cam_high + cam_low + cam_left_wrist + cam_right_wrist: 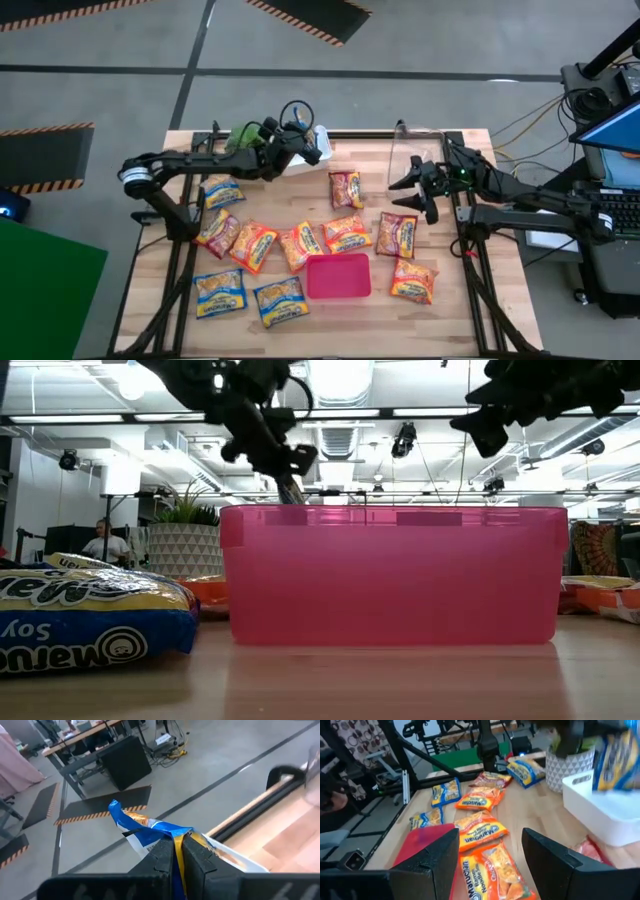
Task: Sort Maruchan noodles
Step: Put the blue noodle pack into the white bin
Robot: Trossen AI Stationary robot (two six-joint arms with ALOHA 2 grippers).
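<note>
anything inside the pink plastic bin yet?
From above, the pink rectangular plastic bin shows only its bare floor, no noodle packets. The left gripper is shut on a blue-and-yellow crinkly packet over the white plastic bin, whose inside is hidden.

In the low view the pink bin point(392, 575) fills the middle and hides most of the bench point(320, 680) behind it; only slivers of orange packets point(205, 592) show at its 9 and 3 o'clock sides. The blue-and-yellow packet point(85, 615) nearest the camera is cut off by the picture's edge at 9 o'clock. In the left wrist view the left end effector point(177, 851) covers the lower part of its pinched blue packet point(150, 831). In the right wrist view that same packet is a blur at 2 o'clock, its print unreadable.
</note>
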